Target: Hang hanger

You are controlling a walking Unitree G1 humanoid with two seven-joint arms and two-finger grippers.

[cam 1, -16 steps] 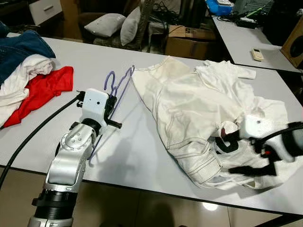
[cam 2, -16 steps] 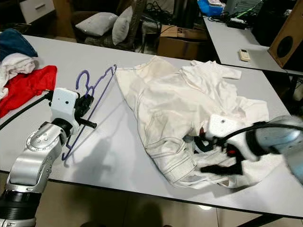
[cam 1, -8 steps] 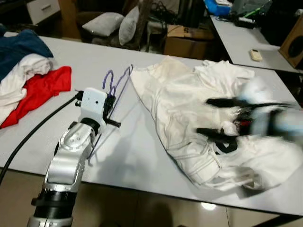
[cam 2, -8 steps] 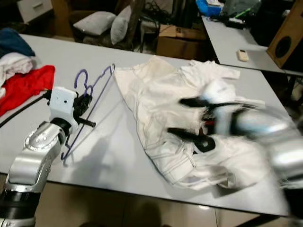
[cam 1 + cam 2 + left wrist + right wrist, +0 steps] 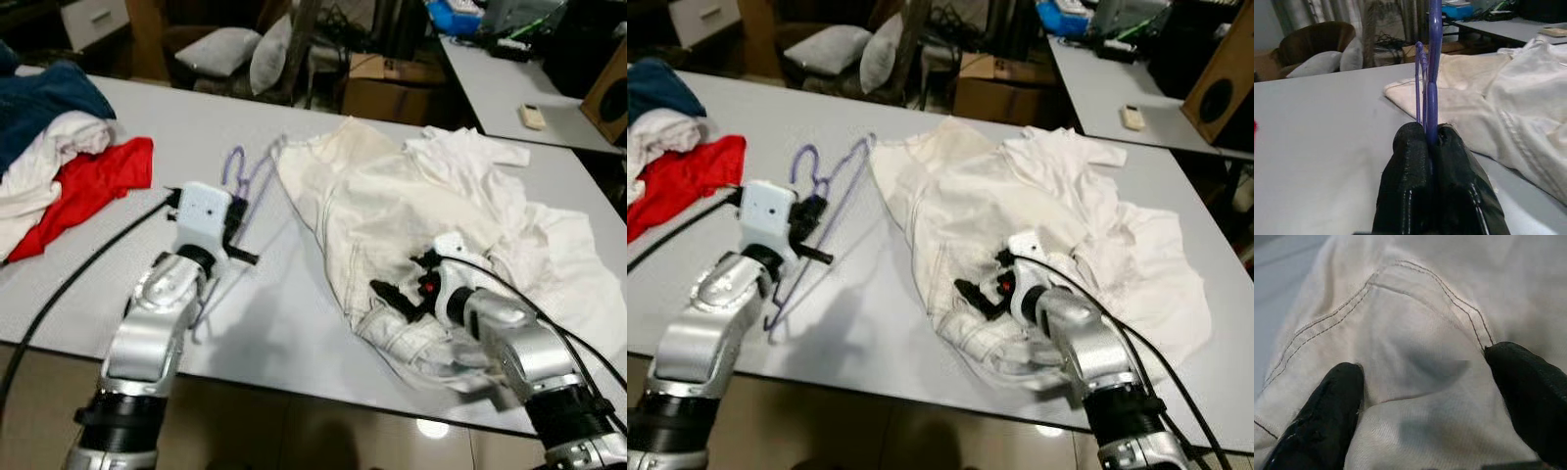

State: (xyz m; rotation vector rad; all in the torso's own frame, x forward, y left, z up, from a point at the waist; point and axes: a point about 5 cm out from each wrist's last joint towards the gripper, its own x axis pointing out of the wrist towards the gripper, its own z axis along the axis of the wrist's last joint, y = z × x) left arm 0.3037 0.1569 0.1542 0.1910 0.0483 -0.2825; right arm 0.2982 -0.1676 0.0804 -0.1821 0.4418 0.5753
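The purple hanger (image 5: pixel 238 186) is held upright, just left of the white garment (image 5: pixel 411 196). My left gripper (image 5: pixel 1431 143) is clamping its bar. My right gripper (image 5: pixel 1425 382) is pressing spread fingers into the cloth, preparing a pinch; next, I judge, threading the hanger inside.

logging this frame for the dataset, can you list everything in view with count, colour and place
hanger: one, purple, held up in the left gripper, left of the white garment
white garment: one, cream white, crumpled across the table's middle and right
clothes pile: red, white and blue pieces, table's far left
table: one, light grey, under it all
cushions: two, grey, on the seat behind
cardboard box: one, brown, behind the table
second table: one, grey, back right
left gripper: shut on the hanger
right gripper: open, fingers on the white garment
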